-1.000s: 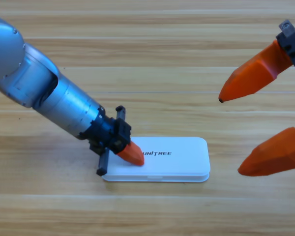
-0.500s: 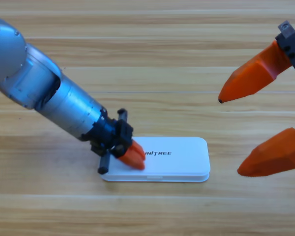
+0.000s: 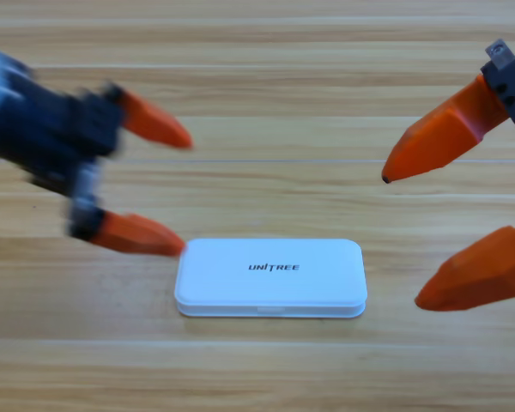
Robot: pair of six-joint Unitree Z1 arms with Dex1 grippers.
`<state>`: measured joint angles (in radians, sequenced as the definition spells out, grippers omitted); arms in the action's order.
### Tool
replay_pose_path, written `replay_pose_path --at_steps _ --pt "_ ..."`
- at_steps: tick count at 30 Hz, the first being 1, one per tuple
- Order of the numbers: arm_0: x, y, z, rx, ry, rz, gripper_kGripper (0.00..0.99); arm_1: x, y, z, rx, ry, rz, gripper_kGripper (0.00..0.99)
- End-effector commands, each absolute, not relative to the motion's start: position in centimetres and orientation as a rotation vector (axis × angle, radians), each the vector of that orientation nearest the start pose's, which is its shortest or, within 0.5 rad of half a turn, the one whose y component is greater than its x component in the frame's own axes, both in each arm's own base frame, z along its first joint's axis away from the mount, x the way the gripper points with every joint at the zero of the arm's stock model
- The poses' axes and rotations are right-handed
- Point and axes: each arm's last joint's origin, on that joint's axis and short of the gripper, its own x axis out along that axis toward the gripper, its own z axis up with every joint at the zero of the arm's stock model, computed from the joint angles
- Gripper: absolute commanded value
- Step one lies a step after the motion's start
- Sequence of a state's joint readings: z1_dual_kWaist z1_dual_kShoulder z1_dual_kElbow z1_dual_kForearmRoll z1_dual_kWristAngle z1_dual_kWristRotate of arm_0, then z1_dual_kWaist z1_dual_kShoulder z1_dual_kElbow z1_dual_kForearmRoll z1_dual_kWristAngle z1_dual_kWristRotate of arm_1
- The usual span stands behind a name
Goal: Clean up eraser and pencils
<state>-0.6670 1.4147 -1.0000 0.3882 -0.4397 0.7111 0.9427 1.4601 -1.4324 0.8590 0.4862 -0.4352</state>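
High view, straight down on the wooden table (image 3: 266, 69): white case (image 3: 270, 277) lying flat in the lower middle, lid down and shut, "UNITREE" lettering facing up across its top. Nothing of the contents on show with that lid closed; eraser and pencils nowhere visible on the boards, so whether inside the case cannot be told. Left pincer (image 3: 177, 191) blurred at the left side, pointing right toward the middle, two orange jaws spread wide apart, nothing between them; upper jaw tip well above the case, lower jaw tip just beside the case's upper left corner, touching or not too blurred to call. Dark wrist body smeared behind the jaws, running off toward the left edge. Right pincer (image 3: 401, 238) large at the right edge, partly cut off, jaws likewise wide open and empty, upper tip pointing down-left over bare wood, lower tip just off the case's right end and clear of it. Case sitting between the two pincers, long side running left to right along the planks.
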Motion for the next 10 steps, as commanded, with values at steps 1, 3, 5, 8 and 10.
replay_pose_path --at_steps 1,3,5,8,10 --pt "13.4 -16.4 36.5 0.673 0.311 -1.407 0.989 13.8 22.4 39.8 -0.538 0.684 1.526 0.959" --pt "12.4 -16.6 36.9 0.679 0.274 -1.442 0.99 13.8 22.4 39.8 -0.538 0.684 1.526 0.959" --pt "11.5 -16.8 37.3 0.683 0.241 -1.48 0.99 13.7 22.3 39.9 -0.537 0.683 1.526 0.959" --pt "10.6 -17.2 37.9 0.683 0.208 -1.519 0.99 13.7 22.3 39.9 -0.537 0.683 1.526 0.959" --pt "10.5 -17.5 38.1 0.682 0.201 -1.529 0.99 13.7 22.3 39.8 -0.538 0.684 1.526 0.959"
